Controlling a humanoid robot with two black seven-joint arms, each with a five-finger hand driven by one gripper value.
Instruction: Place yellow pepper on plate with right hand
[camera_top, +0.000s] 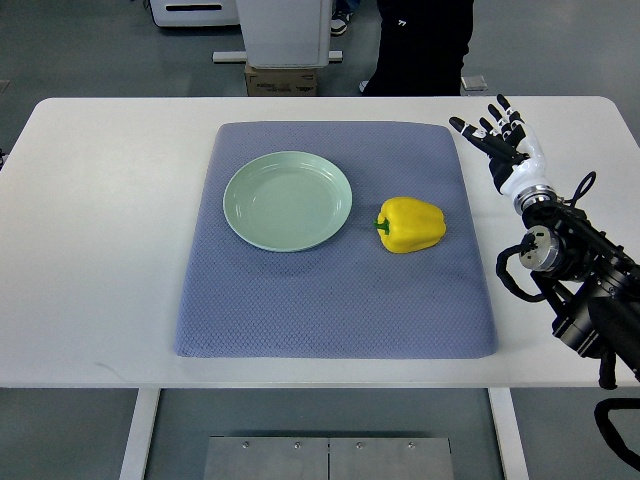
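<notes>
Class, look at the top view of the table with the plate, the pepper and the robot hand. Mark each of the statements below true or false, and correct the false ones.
1. The yellow bell pepper lies on the round pale green plate. False: it lies on the blue-grey fabric mat, to the right of the plate and apart from it.
2. The plate has nothing on it. True.
3. The right robot hand is grasping the pepper. False: its fingers are spread, it holds nothing, and it is beyond the mat's right edge.
4. The pepper's green stem points towards the plate. True.
5. The mat lies on a white table. True.
</notes>
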